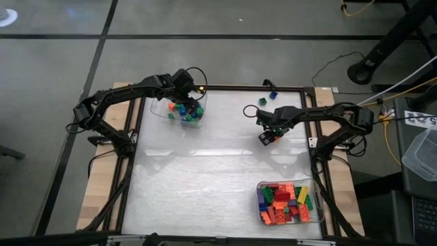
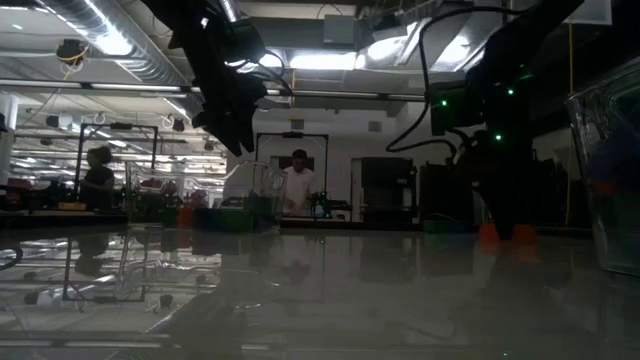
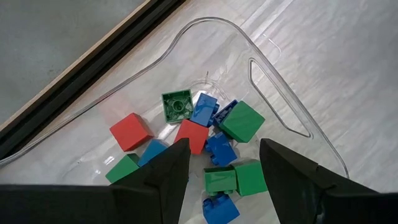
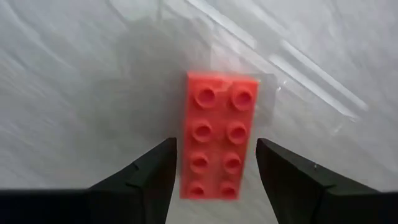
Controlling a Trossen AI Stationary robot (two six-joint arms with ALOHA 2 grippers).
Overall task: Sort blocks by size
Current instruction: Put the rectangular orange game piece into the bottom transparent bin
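A long red-orange brick (image 4: 219,134) with eight studs lies flat on the table. My right gripper (image 4: 216,146) is open above it, one finger on each long side, apart from the brick; in the high view it is at the far middle-right (image 1: 268,135). My left gripper (image 3: 224,146) is open and empty above a clear tray (image 3: 267,56) at the far left (image 1: 158,109). This tray holds several short red, green and blue cubes (image 3: 205,134).
A second clear tray (image 1: 322,205) at the near right holds many mixed bricks, red, orange, green, blue, yellow. A loose blue brick (image 1: 273,94) and a green one (image 1: 262,101) lie near the far edge. The table's middle and near left are bare. People show in the room beyond.
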